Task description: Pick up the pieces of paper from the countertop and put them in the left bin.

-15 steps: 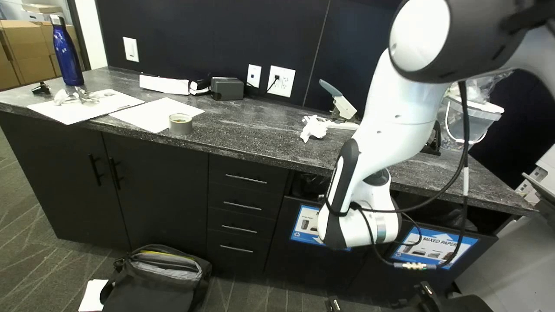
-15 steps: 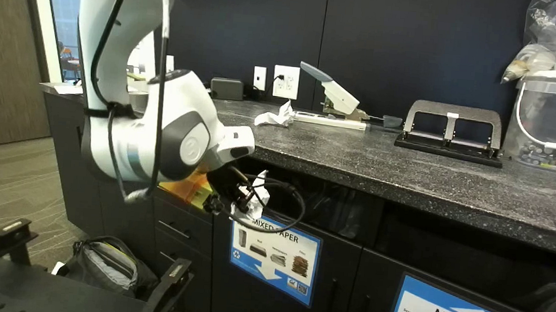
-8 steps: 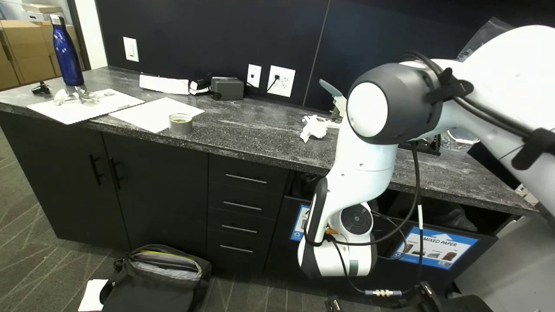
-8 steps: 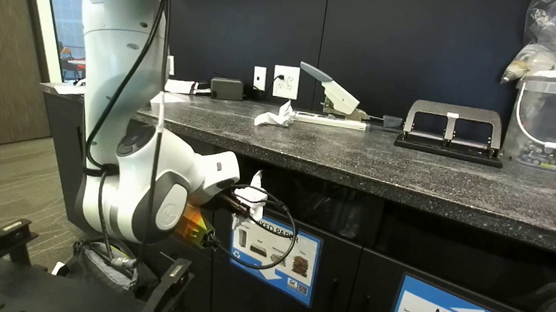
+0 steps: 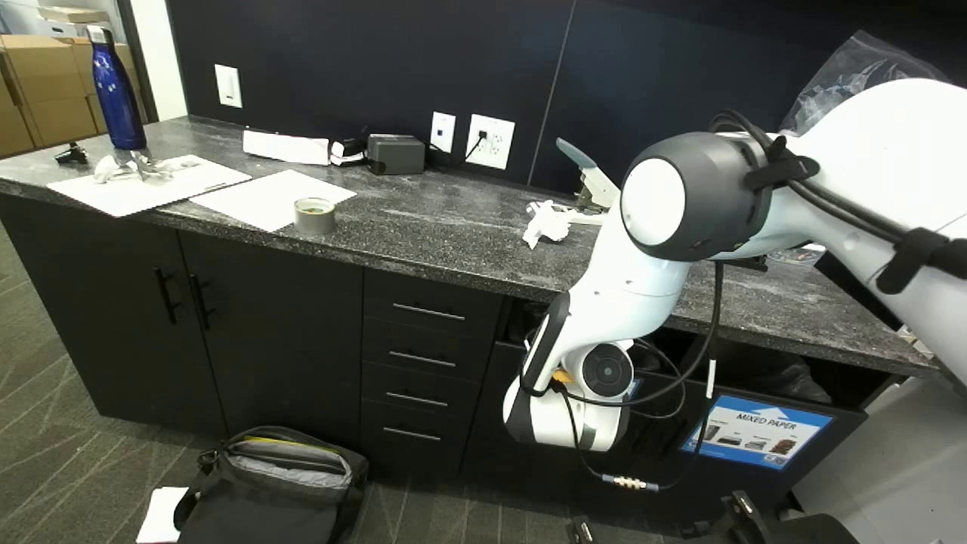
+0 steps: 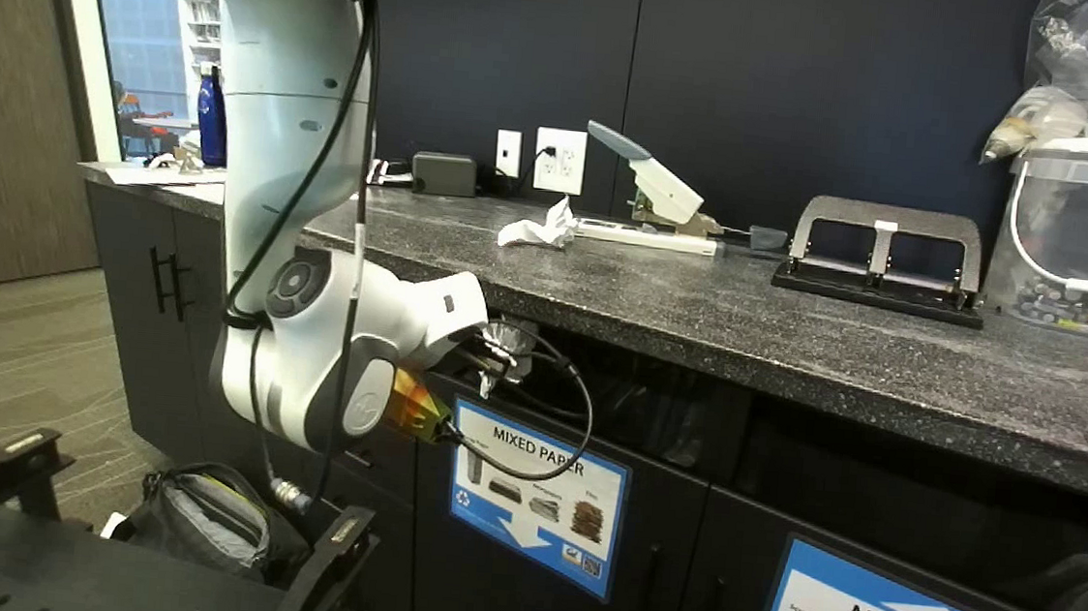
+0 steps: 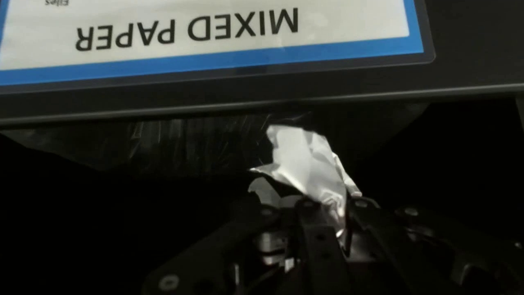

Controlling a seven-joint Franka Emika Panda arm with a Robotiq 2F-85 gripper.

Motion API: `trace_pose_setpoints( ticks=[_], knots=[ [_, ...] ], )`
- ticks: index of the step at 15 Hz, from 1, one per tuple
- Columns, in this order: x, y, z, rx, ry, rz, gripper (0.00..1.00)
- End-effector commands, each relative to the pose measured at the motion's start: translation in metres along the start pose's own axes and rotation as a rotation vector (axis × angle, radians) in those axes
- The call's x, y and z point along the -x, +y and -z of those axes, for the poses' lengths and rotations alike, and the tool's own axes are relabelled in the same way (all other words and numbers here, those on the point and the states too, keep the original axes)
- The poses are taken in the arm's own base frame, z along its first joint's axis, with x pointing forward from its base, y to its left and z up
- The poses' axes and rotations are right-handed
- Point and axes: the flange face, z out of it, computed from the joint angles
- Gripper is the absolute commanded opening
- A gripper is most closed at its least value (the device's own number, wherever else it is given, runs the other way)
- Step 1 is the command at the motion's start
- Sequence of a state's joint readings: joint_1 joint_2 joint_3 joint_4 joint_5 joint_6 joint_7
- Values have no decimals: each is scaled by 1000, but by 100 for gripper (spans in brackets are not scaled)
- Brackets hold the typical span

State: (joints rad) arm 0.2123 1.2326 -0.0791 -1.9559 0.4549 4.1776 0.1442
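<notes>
My gripper (image 7: 333,207) is shut on a crumpled white paper piece (image 7: 305,159), which sticks out past the fingertips. In an exterior view the held paper (image 6: 510,342) sits in shadow just under the countertop's edge, at the dark slot of the left bin (image 6: 663,519). The wrist view shows this bin's label (image 7: 196,37) upside down and a clear liner (image 7: 184,143) behind the paper. Another crumpled paper piece (image 5: 548,224) lies on the countertop (image 5: 430,227) by the stapler. More white scraps (image 5: 125,168) rest on a flat sheet at the far end.
The countertop edge (image 6: 696,342) overhangs the slots. A stapler (image 6: 655,193), hole punch (image 6: 883,259) and clear tub (image 6: 1083,241) stand on it. Further along are a tape roll (image 5: 314,217) and blue bottle (image 5: 117,91). A bag (image 5: 279,483) lies on the floor.
The arm first dropped and folded, then rose a little. The held paper has moved in toward the slot, from in front of the bin's label to beneath the countertop edge.
</notes>
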Motion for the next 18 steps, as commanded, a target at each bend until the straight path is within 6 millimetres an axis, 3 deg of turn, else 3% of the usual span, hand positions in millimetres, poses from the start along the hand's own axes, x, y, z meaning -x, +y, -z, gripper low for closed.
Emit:
trace_pose_setpoints(
  ticks=[1,6,11,12,13,18],
  knots=[
    [1,4,-29,-4,73,6,9],
    [9,14,-64,8,95,8,8],
    [-7,21,-86,25,134,13,8],
    [-9,22,-89,29,135,12,35],
    [-11,23,-91,33,137,19,36],
    [-24,25,-90,49,137,38,73]
  ],
)
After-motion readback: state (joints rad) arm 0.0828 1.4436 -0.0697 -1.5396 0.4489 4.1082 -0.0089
